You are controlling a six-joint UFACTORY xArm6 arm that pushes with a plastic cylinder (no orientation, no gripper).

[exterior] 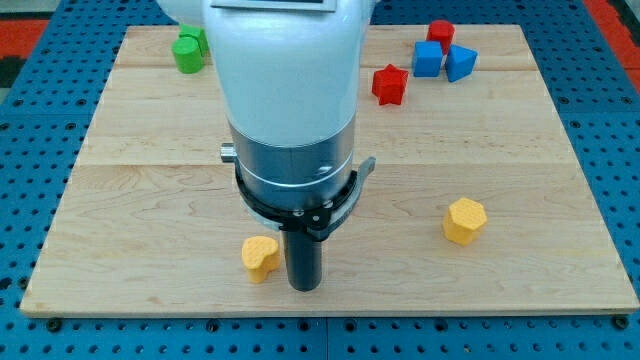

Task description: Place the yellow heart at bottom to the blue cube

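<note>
The yellow heart (260, 257) lies near the board's bottom edge, left of centre. My tip (303, 287) stands just to the right of it, close beside it; I cannot tell if they touch. The blue cube (428, 59) sits at the top right of the board, far from the heart. The arm's white and grey body hides the middle of the board above the tip.
A blue wedge-like block (460, 63) sits right of the blue cube, a red block (441, 33) above it, and a red star (389, 84) to its lower left. A yellow hexagon (465, 220) lies at the right. Green blocks (188, 49) sit at top left. The wooden board (140, 200) ends near the heart.
</note>
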